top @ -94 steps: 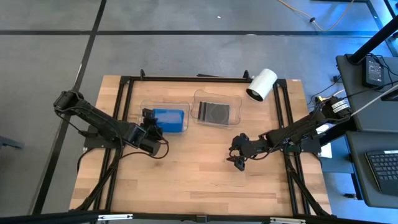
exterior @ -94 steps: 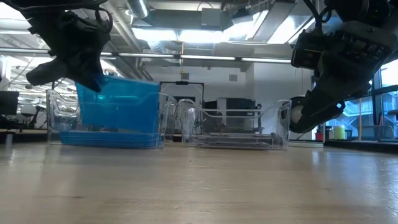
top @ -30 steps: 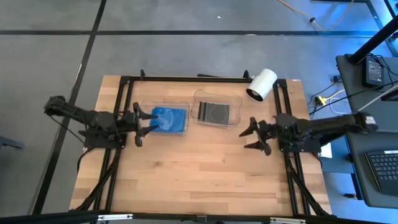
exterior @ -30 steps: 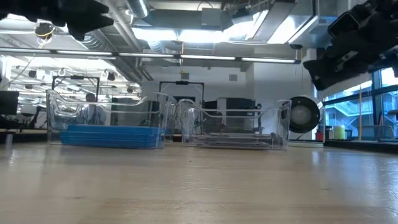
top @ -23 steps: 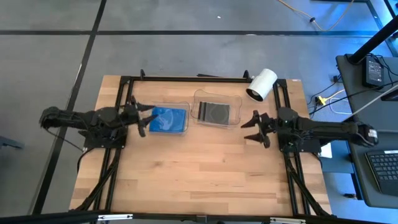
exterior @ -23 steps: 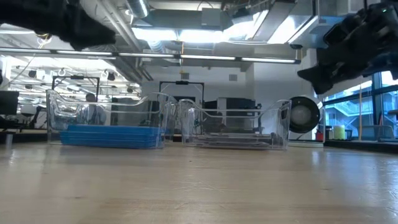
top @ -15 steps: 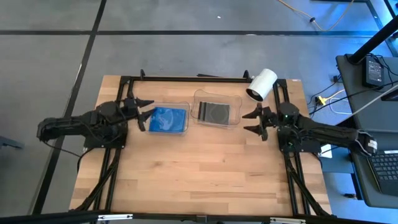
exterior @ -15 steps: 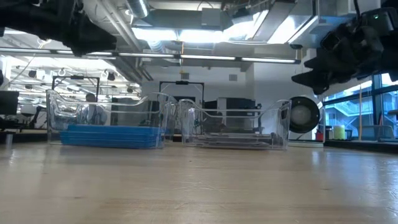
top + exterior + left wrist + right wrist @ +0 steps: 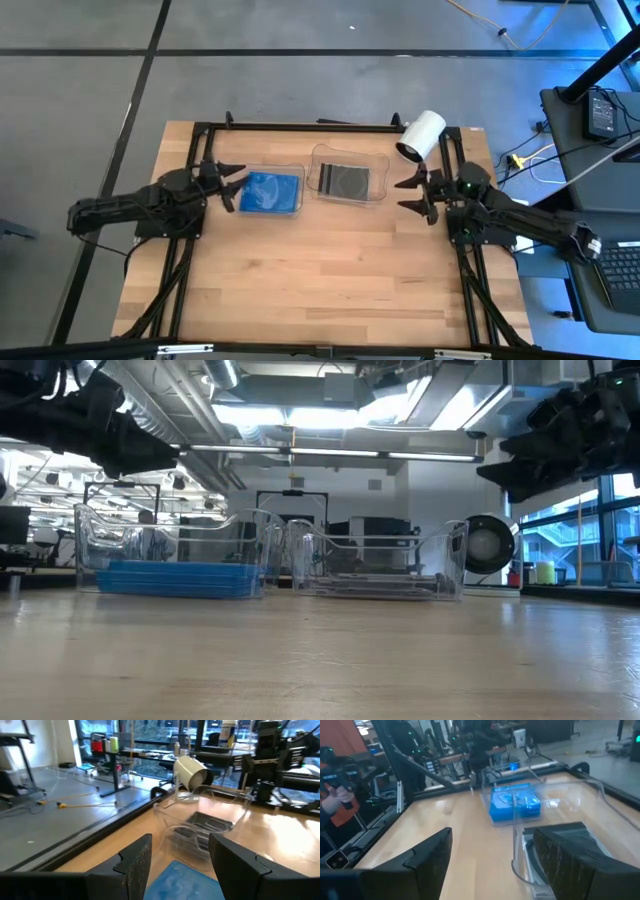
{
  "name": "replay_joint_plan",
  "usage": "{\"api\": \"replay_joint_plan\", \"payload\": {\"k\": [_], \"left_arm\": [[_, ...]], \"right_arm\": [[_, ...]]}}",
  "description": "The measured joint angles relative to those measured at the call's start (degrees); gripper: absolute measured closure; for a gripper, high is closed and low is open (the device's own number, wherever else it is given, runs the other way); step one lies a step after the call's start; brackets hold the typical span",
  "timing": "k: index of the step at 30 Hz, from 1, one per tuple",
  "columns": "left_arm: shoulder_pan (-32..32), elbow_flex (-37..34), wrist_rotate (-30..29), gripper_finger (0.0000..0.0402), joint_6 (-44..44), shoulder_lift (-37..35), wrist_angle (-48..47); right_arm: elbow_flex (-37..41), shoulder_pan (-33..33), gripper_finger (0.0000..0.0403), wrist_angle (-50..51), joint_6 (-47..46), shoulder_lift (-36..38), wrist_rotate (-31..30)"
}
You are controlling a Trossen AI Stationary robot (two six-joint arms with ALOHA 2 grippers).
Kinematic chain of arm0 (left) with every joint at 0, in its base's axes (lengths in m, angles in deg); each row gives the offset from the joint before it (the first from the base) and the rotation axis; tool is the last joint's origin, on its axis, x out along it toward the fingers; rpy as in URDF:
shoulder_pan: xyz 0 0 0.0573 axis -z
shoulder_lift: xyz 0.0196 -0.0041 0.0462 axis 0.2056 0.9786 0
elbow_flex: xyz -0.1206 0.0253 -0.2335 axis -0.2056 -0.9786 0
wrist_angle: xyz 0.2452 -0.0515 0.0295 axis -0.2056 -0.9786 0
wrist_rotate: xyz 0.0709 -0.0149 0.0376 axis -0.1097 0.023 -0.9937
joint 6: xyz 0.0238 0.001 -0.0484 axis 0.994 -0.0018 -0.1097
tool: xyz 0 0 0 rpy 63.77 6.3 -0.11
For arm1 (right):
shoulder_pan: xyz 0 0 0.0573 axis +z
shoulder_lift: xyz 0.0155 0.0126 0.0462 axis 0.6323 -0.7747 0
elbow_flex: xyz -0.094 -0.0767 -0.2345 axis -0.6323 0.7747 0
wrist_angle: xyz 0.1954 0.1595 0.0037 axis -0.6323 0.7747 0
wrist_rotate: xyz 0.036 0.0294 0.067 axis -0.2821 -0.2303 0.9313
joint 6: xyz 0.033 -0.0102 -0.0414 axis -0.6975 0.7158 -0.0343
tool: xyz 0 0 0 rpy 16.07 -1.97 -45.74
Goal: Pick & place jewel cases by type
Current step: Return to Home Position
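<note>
sorting looks done: blue cases (image 9: 270, 192) stacked in left tray (image 9: 266, 167), black cases (image 9: 346, 180) in right tray (image 9: 350, 150). left gripper (image 9: 230, 187) beside left tray, jaws wide, empty. right gripper (image 9: 401, 195) near right tray, wide, empty. step: homing. next: fold both arms back, clear of trays.

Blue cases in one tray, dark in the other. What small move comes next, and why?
Probably draw both arms back to rest. The blue jewel cases lie in the left tray, the dark jewel cases in the right tray; the left gripper and right gripper hang open, empty, beside them.
</note>
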Motion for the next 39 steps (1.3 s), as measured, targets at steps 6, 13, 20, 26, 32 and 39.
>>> {"api": "replay_joint_plan", "payload": {"k": [6,13,20,26,32,39], "left_arm": [[0.0,0.0,-1.73,0.021,0.82,-7.06,-4.77],[0.07,-0.11,-0.38,0.021,0.94,-7.02,-4.93],[0.09,-3.1,0.53,0.021,3.33,-7.04,0.49],[0.12,-7.2,6.19,0.021,3.22,-6.22,8.73],[0.11,-7.26,8.11,0.021,2.74,-6.19,8.26],[0.11,-7.23,8.1,0.021,1.36,-6.19,8.28]], "right_arm": [[0.0,-1.49,0.0119,3.84,0.07,5.55,0.06],[0.0,-4.16,0.0119,10.86,0.02,12.76,0.04],[0.02,-5.64,0.0119,17.9,0.44,18.04,-0.15],[0.02,-5.64,0.0119,17.72,4.1,20.11,-0.01],[0.02,-5.64,0.0119,18.27,4.55,20.17,0.02],[0.02,-5.61,0.0119,20.3,3.26,20.19,0.01]]}}
